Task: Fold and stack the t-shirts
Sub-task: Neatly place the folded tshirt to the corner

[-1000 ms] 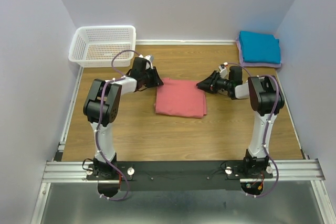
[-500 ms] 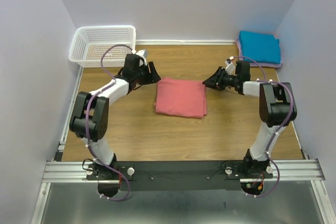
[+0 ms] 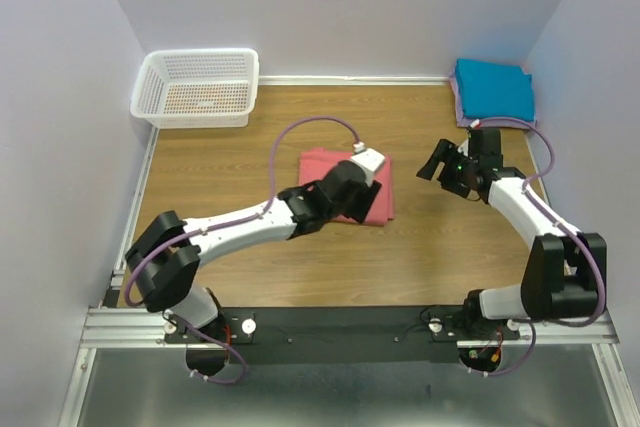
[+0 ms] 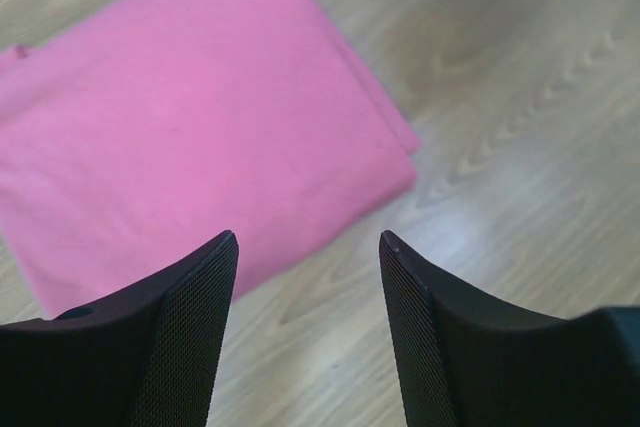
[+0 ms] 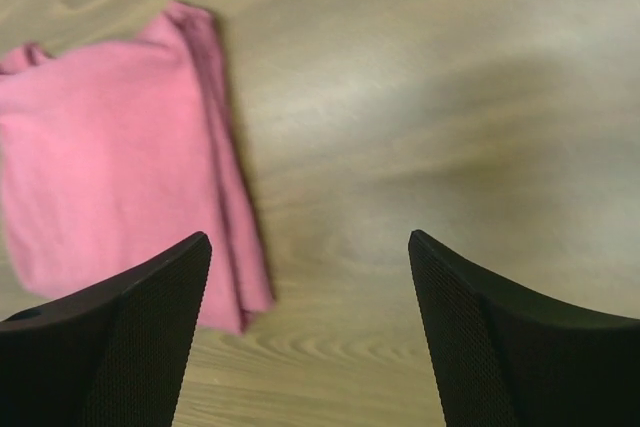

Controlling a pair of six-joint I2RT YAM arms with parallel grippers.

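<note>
**Middle blocked, bare wood on the right**

The left arm (image 3: 240, 227) lies slantwise across the table (image 3: 430, 257), its left gripper (image 4: 305, 237) spread above the edge of the folded salmon-pink shirt (image 3: 322, 163), closing the approach from the front left. Bare wood shows between that shirt and the wide-spread right gripper (image 3: 432, 162). The white basket (image 3: 190, 117) fills the far left corner and the teal-blue shirt (image 3: 493, 90) the far right. Walls (image 3: 350, 7) close three sides.

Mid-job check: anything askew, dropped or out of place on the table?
Nothing stands out. The salmon-pink t-shirt lies folded flat mid-table, the teal-blue t-shirt sits on the lavender t-shirt in the far right corner, and the basket stands upright.
</note>
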